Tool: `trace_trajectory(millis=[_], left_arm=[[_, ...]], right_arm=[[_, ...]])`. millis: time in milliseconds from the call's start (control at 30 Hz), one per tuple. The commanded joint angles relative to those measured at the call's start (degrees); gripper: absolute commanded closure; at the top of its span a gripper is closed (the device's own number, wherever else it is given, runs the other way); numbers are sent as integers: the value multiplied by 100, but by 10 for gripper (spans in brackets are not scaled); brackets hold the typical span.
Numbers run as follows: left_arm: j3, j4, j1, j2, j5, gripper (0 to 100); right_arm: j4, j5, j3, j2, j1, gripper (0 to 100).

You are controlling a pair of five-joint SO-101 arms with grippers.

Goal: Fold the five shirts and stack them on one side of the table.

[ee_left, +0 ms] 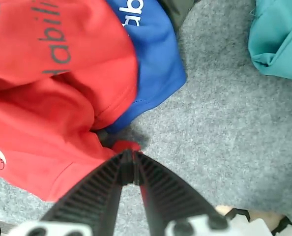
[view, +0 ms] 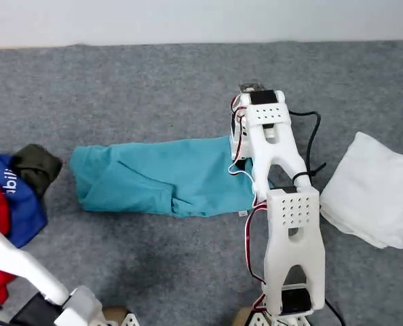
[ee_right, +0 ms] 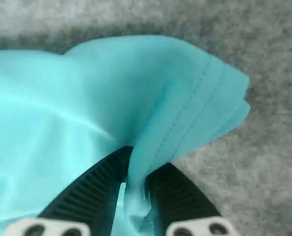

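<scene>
— How far along are you?

— One of five, I'd judge. The white shirt point(view: 371, 193) lies folded at the right edge of the worktop point(view: 188, 81), which looks like the start of the stack.

— And the one in hand?

— The teal shirt point(view: 164, 178) is stretched left to right across the middle. It is narrowed into a long band but not yet folded short. My right tool point(ee_right: 138, 162) is closed on its right-hand hem, with a fold of cloth pinched between the jaws.

— Your other tool?

— My left tool point(ee_left: 130, 160) sits at the near left, jaws together with nothing I can see between them. Its tips are just beside the edge of the red shirt point(ee_left: 47, 83).

— What's left?

— Finishing the teal one, then the heap at the left: the red shirt, the blue shirt point(ee_left: 153, 59) partly under it, and the dark olive shirt point(view: 37, 166) touching the blue one's far edge. None of those three is folded.
</scene>
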Motion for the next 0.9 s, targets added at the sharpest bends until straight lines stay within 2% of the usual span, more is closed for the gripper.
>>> trace_trajectory(millis=[0, 267, 500, 633, 867], left_arm=[[-233, 149, 44, -62, 35, 992], [-233, 149, 44, -62, 35, 992], [-233, 141, 53, -62, 26, 992], [-224, 141, 53, -62, 26, 992], [-251, 53, 53, -62, 26, 992]], right_arm=[[374, 88, -651, -57, 171, 988], [699, 905, -1451, -48, 1077, 988], [699, 1530, -1547, -4, 1701, 988], [716, 1749, -1556, -66, 1587, 988], [752, 2013, -1433, -532, 558, 988]])
